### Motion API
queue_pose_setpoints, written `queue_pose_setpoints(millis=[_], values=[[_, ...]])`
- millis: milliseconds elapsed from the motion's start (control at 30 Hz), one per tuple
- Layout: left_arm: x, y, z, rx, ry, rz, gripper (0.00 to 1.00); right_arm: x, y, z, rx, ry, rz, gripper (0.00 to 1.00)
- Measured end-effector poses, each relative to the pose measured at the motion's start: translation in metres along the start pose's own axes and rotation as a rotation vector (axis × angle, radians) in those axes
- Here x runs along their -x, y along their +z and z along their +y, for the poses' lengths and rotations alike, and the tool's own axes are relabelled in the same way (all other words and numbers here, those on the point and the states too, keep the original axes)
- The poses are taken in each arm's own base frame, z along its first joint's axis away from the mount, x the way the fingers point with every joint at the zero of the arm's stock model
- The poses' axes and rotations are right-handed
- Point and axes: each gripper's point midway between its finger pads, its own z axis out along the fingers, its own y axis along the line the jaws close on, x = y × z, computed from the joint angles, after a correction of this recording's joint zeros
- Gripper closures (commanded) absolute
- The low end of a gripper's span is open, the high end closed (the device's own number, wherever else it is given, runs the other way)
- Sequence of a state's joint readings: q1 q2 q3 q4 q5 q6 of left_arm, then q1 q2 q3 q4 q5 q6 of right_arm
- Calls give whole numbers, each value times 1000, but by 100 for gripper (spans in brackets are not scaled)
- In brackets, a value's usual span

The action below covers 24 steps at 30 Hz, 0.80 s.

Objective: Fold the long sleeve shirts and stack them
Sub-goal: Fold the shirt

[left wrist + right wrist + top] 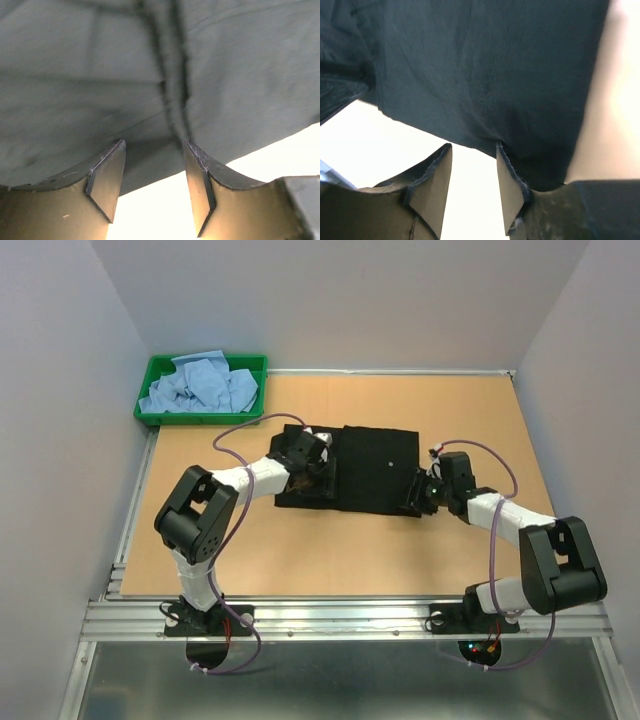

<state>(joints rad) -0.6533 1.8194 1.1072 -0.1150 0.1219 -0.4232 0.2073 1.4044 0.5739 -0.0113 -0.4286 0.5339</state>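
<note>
Black shirt (375, 468) flat mid-worktop (330, 550); left gripper (152, 150) at its front edge, right gripper (474, 146) at its right edge; both jaws part-open, cloth edge at the tips.

Wooden table (400, 550), black shirt (375, 465) spread mid-table, green tray (195, 419) at far-left corner

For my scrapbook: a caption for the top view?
Left gripper and right gripper reach a black shirt; blue shirts fill a green tray.

Pale walls (60, 390), wooden table (480, 440)
</note>
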Motion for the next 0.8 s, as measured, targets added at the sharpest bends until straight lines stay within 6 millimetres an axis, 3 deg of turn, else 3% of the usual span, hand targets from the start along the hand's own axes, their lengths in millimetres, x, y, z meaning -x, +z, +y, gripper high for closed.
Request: queue_pose_setpoints(millis=[100, 233, 300, 333, 500, 600, 700, 800], values=[[-4, -9, 12, 32, -1, -3, 25, 18, -12, 1, -56, -39, -55, 45], [-4, -27, 14, 55, 32, -29, 14, 54, -31, 5, -140, -71, -171, 10], [5, -38, 5, 54, 78, -83, 13, 73, -46, 3, -208, -72, -248, 0], [10, -44, -3, 46, 109, -113, 12, 80, -53, 2, -234, -71, -277, 0], [25, -56, -61, -11, 298, -225, 12, 105, -85, -13, -373, -28, -383, 0], [27, -53, -109, -53, 422, -277, 13, 120, -102, -23, -445, 10, -428, 0], [16, -42, -154, -89, 537, -311, 14, 127, -115, -35, -501, 56, -451, 0], [2, -28, -189, -113, 625, -325, 16, 121, -117, -51, -544, 111, -425, 0]])
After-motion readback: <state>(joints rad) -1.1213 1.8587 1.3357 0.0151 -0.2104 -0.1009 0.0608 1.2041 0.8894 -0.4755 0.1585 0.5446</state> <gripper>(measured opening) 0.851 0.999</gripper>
